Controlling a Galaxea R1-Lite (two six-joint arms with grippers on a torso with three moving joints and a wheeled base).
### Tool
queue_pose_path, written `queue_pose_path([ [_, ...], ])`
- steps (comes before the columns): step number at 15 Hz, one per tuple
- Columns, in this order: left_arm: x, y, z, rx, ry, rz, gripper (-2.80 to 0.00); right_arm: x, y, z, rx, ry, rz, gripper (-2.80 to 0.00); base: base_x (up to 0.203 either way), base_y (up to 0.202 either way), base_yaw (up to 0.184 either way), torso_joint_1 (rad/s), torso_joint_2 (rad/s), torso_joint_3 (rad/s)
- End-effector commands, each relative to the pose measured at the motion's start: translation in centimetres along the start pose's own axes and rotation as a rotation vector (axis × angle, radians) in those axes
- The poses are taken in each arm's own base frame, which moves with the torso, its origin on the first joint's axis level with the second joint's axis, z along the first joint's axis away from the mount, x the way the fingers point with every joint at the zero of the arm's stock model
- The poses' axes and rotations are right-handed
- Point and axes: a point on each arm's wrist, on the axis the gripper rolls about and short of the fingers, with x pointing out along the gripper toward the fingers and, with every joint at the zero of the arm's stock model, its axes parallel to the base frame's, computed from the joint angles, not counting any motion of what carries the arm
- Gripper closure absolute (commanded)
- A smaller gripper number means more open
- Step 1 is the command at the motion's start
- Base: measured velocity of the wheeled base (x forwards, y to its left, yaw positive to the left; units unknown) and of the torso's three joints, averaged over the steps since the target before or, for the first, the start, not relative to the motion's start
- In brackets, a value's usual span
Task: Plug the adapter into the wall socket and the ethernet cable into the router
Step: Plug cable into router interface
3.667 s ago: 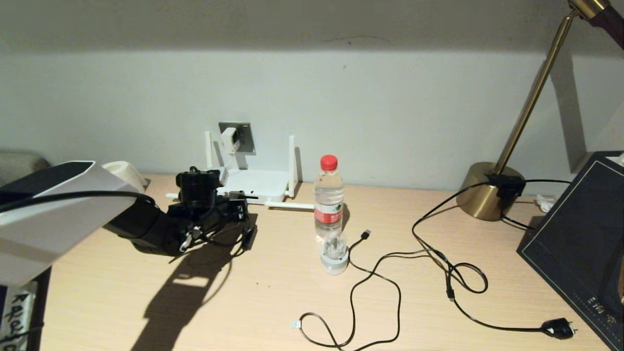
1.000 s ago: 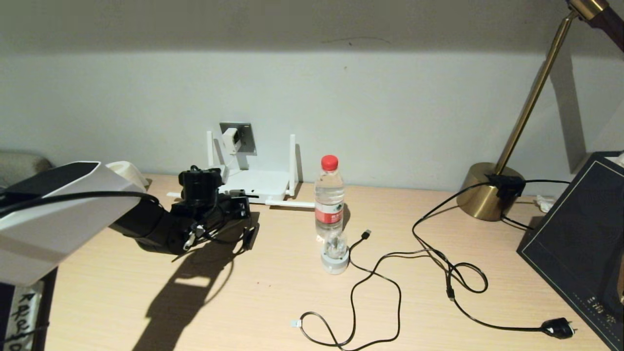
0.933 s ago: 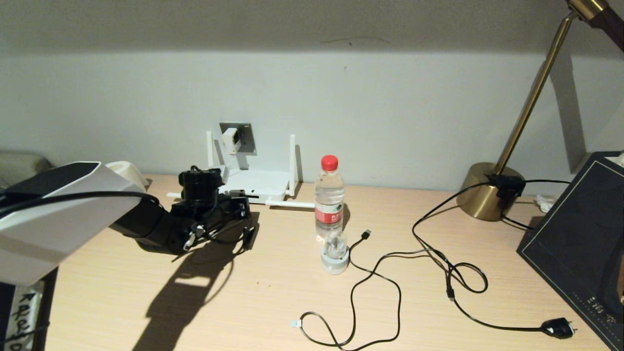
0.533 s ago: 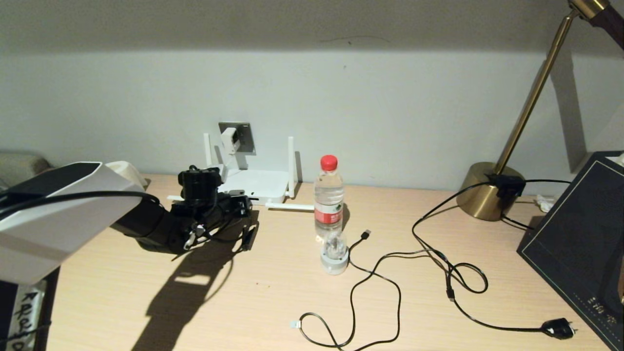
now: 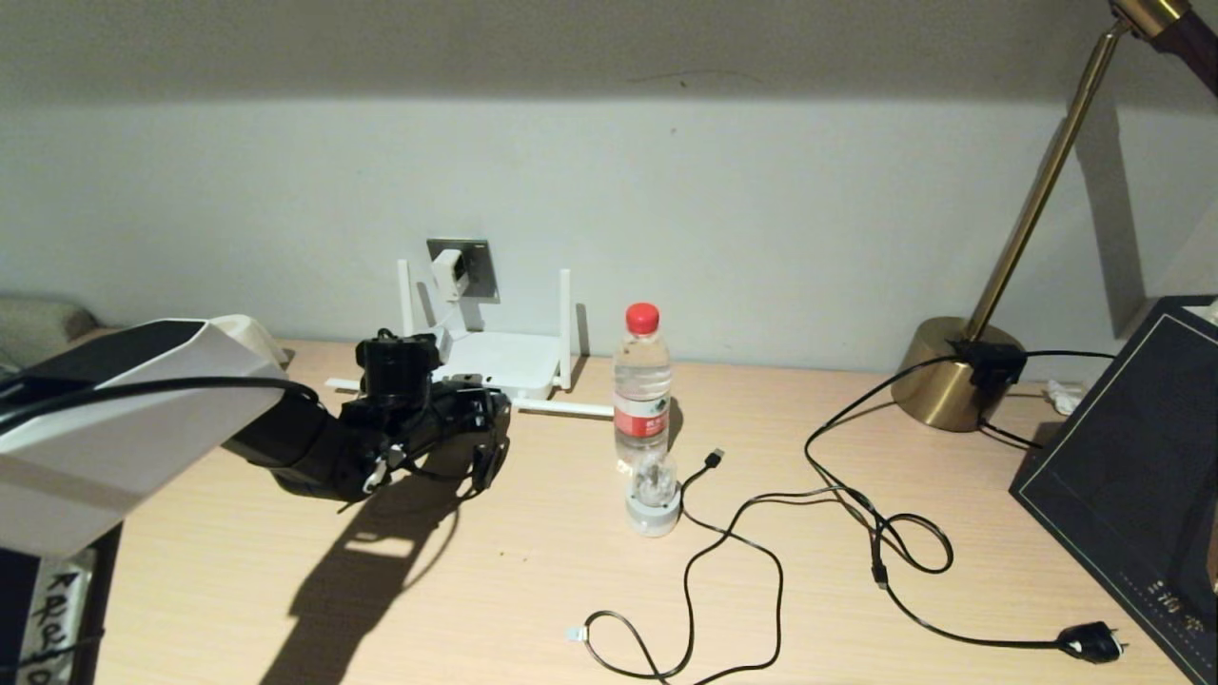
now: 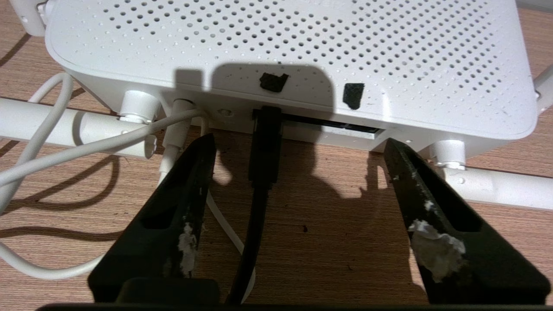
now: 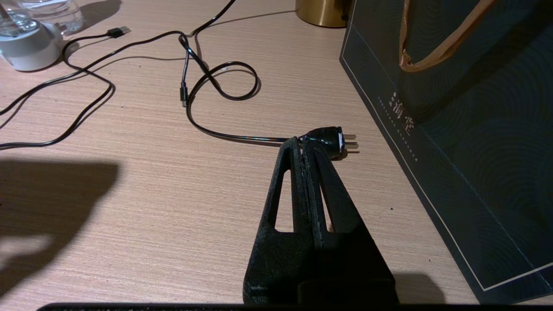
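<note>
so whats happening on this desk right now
The robot's left claw sits open just in front of the router at the back of the desk, its fingers either side of the black ethernet cable, whose end is in a port on the router's edge. The white adapter is already in the wall socket. The right claw is shut and empty, idle above the desk near a black plug.

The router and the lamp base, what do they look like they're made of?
The router: likely matte white moulded plastic, judging by its grid of small vent holes and rounded edges. The lamp base: apparently brass-coloured metal with a soft sheen, though it could be only plated. The desk looks like pale wood-grain laminate.
</note>
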Motion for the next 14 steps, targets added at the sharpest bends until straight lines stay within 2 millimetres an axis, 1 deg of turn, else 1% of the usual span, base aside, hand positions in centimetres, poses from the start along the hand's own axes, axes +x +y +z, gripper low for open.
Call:
queue_pose_path([
  [1, -0.5, -0.4, 0.3, 0.0, -0.019, -0.009, -2.8, 0.0, 0.0, 0.0, 0.0, 0.001, 0.0, 0.0, 0.0, 0.0, 0.0, 0.0, 0.0, 0.0],
  [3, -1.1, -0.7, 0.5, 0.005, -0.067, -0.023, -2.8, 0.0, 0.0, 0.0, 0.0, 0.001, 0.0, 0.0, 0.0, 0.0, 0.0, 0.0, 0.0, 0.0],
  [6, -3.4, -1.9, 1.7, 0.011, -0.111, -0.056, -2.8, 0.0, 0.0, 0.0, 0.0, 0.001, 0.0, 0.0, 0.0, 0.0, 0.0, 0.0, 0.0, 0.0],
  [7, -4.5, -2.3, 2.2, 0.013, -0.121, -0.066, 0.0, 0.0, 0.0, 0.0, -0.001, 0.001, 0.0, 0.0, 0.0, 0.0, 0.0, 0.0, 0.0, 0.0],
  [10, -8.5, -3.3, 3.9, 0.016, -0.162, -0.106, 0.0, 0.0, 0.0, 0.0, 0.0, -0.001, 0.0, 0.0, 0.0, 0.0, 0.0, 0.0, 0.0, 0.0],
  [12, -11.7, -4.6, 4.7, 0.019, -0.191, -0.156, 0.0, 0.0, 0.0, 0.0, 0.0, 0.001, -0.001, 0.0, 0.0, 0.0, 0.0, 0.0, 0.0, 0.0],
  [14, -15.3, -6.2, 5.1, 0.025, -0.221, -0.217, 0.0, 0.0, 0.0, 0.0, 0.0, 0.001, 0.0, 0.0, 0.0, 0.0, 0.0, 0.0, 0.0, 0.0],
])
